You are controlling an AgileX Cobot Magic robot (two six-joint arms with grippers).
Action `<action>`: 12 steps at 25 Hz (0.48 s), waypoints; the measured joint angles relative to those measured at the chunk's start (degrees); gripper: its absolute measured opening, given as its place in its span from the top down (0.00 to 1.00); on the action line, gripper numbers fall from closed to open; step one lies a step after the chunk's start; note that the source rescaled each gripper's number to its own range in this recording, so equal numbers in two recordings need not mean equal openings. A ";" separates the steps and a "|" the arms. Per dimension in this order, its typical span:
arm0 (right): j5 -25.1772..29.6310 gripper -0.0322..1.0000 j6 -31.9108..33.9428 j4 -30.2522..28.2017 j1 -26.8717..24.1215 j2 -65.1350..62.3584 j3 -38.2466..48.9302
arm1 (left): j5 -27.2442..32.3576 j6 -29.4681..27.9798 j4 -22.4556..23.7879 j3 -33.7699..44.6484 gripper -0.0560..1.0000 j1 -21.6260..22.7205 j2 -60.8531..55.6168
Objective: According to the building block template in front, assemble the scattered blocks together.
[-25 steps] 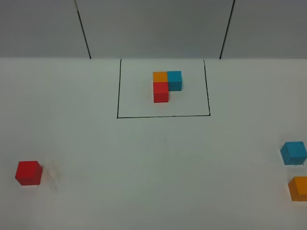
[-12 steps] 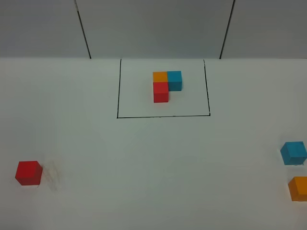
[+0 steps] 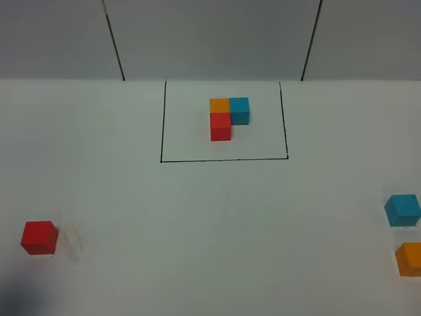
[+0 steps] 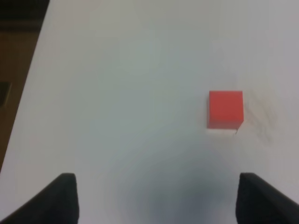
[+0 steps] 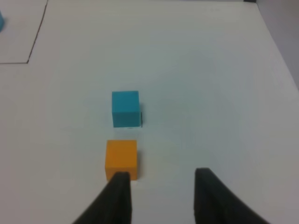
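The building block template (image 3: 227, 116) is an L of orange, blue and red cubes inside a black drawn rectangle at the back middle. The scattered blocks lie apart. The red cube (image 3: 39, 237) sits at the front left, also in the left wrist view (image 4: 225, 108). The blue cube (image 3: 402, 210) and orange cube (image 3: 409, 258) sit at the far right, also in the right wrist view (image 5: 125, 108) (image 5: 121, 158). My left gripper (image 4: 159, 200) is open and empty, short of the red cube. My right gripper (image 5: 161, 196) is open and empty, high above the table, short of the orange cube.
The table's left edge (image 4: 28, 93) runs well to the left of the red cube, with brown floor beyond. The table's right edge (image 5: 276, 42) lies past the blue and orange cubes. Faint scuff marks (image 3: 71, 240) show beside the red cube. A grey wall (image 3: 210, 39) stands behind the template.
A dark blur has come into the lower left corner of the exterior high view. No block has moved.
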 joint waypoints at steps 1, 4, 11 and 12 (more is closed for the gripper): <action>0.00 0.61 0.00 0.00 0.00 0.00 0.00 | -0.30 0.00 -0.14 0.00 0.21 0.00 2.13; 0.00 0.61 0.00 0.00 0.00 0.00 0.00 | -1.13 0.00 -0.86 0.00 0.21 0.00 7.57; 0.00 0.61 0.00 0.00 0.00 0.00 0.00 | -3.49 0.00 -2.92 0.00 0.21 0.00 17.41; 0.00 0.61 0.00 0.00 0.00 0.00 0.00 | -4.56 0.00 -3.09 0.00 0.21 0.00 18.60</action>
